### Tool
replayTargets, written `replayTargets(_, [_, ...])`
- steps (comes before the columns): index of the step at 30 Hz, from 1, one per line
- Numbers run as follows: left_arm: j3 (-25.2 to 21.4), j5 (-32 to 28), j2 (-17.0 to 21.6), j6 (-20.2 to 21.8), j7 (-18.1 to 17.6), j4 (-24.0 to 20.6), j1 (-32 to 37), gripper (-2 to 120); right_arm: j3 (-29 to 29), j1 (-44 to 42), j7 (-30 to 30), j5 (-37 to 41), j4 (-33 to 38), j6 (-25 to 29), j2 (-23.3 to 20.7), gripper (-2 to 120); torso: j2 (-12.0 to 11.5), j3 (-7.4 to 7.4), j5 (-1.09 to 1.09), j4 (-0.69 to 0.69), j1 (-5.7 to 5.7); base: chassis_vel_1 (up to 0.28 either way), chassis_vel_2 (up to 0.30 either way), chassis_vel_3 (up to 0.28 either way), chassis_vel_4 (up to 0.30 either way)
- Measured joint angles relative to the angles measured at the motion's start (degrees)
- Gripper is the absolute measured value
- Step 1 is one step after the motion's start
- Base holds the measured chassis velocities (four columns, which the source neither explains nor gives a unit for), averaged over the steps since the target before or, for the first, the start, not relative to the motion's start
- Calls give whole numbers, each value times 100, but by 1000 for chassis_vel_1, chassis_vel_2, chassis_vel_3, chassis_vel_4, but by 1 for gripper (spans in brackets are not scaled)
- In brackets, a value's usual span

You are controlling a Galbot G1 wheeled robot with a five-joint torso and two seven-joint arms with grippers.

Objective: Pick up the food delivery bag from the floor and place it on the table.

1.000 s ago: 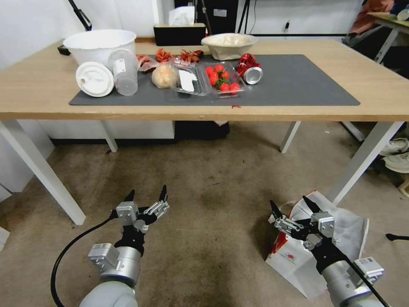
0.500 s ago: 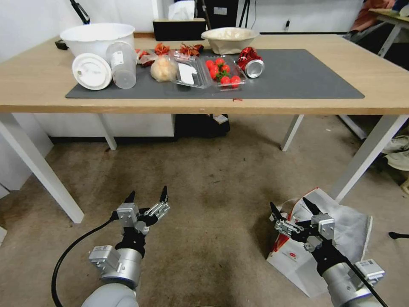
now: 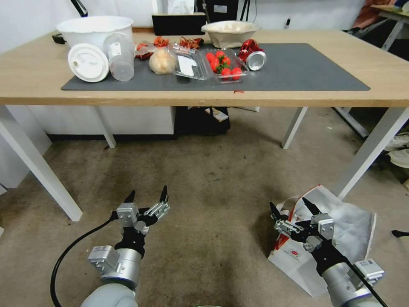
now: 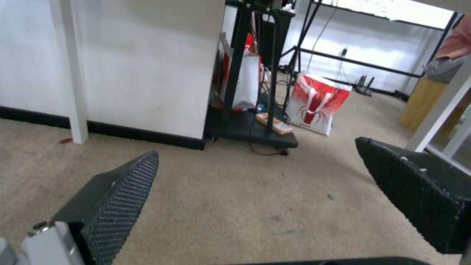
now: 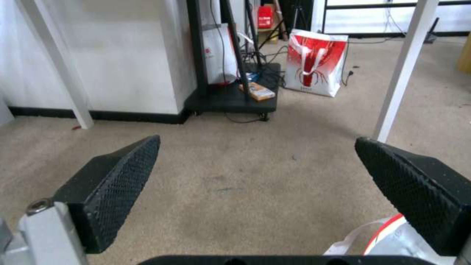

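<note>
The food delivery bag (image 3: pixel 341 238) lies on the floor (image 3: pixel 204 179) at my lower right, near the foot of the table's (image 3: pixel 204 91) right front leg. It looks slumped on its side, its open foil-lined mouth toward two o'clock and its white printed face with the small red logo toward seven, so I judge its long axis to run roughly from seven to two.

My right claw (image 3: pixel 294 211) hangs over the bag's near-left top edge, by the red gusset and the handles, with both fingers spread wide and nothing between them. From my right wrist, the handle and the red edge peek in just beside one fingertip (image 5: pixel 417 184); the bag (image 5: pixel 392 243) sits slightly to that finger's side, not centred in the gap, and I cannot tell whether anything touches.

My left claw (image 3: pixel 146 197) is also spread wide and empty, over bare carpet at about nine o'clock from the bag and well apart from it. The right arm is plainly the nearer one. The table top lies ahead at twelve o'clock, its dark grey mat (image 3: pixel 306 68) free on about the right third.
</note>
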Motion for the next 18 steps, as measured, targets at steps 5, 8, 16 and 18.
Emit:
replayTargets(5, [-5, -16, 16, 4, 0, 49, -20, 100, -3, 21, 5, 1, -43, -7, -6, 100, -97, -81, 0, 0, -17, 0, 0, 0, 0])
replayTargets(8, [-4, -30, 19, 13, 7, 96, -45, 100, -5, 40, 6, 1, -82, -12, -8, 100, -188, -164, 0, 0, -25, 0, 0, 0, 0])
replayTargets(16, [3, -50, 21, 27, 18, 183, -83, 100, -5, 56, 8, 6, -156, -14, -15, 100, -377, -346, 0, 0, -30, 0, 0, 0, 0])
replayTargets(18, [4, -51, 20, 28, 23, 188, -89, 100, -4, 60, 8, 7, -160, -13, -16, 100, -394, -349, 0, 0, -33, 0, 0, 0, 0])
